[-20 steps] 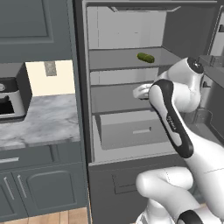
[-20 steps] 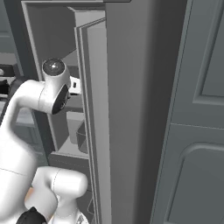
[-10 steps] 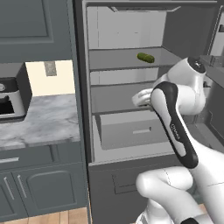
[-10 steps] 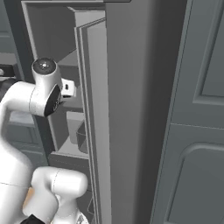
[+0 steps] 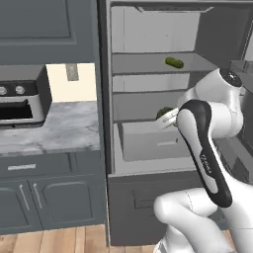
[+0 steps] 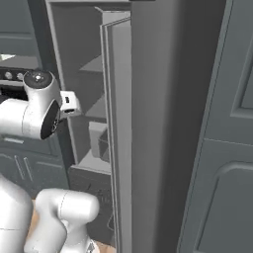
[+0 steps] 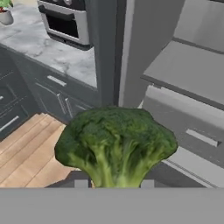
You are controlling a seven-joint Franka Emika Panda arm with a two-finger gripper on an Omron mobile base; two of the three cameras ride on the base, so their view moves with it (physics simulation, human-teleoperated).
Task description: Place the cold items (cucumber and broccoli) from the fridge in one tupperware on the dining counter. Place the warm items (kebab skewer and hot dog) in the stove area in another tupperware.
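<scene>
In the hand view a large green broccoli (image 7: 114, 146) sits right in front of the camera, its pale stem down between my gripper (image 7: 113, 184) fingertips (image 7: 81, 183). The gripper is shut on the stem. Seen from the left base view, the hand (image 5: 167, 117) holds the broccoli (image 5: 163, 112) at the front edge of the open fridge's middle shelf (image 5: 138, 106). A dark green cucumber (image 5: 173, 62) lies on the upper shelf, above and slightly right of the hand.
A pale drawer (image 5: 148, 143) sits under the middle shelf. The open fridge door (image 6: 118, 128) stands edge-on, close to my right. To the left are a marble counter (image 5: 54, 126) with a toaster oven (image 5: 20, 101), grey cabinets and a wooden floor (image 7: 30, 148).
The hand has drawn back from the fridge's middle shelf with the broccoli in it, and the elbow has swung out to the right. The cucumber has not moved.
</scene>
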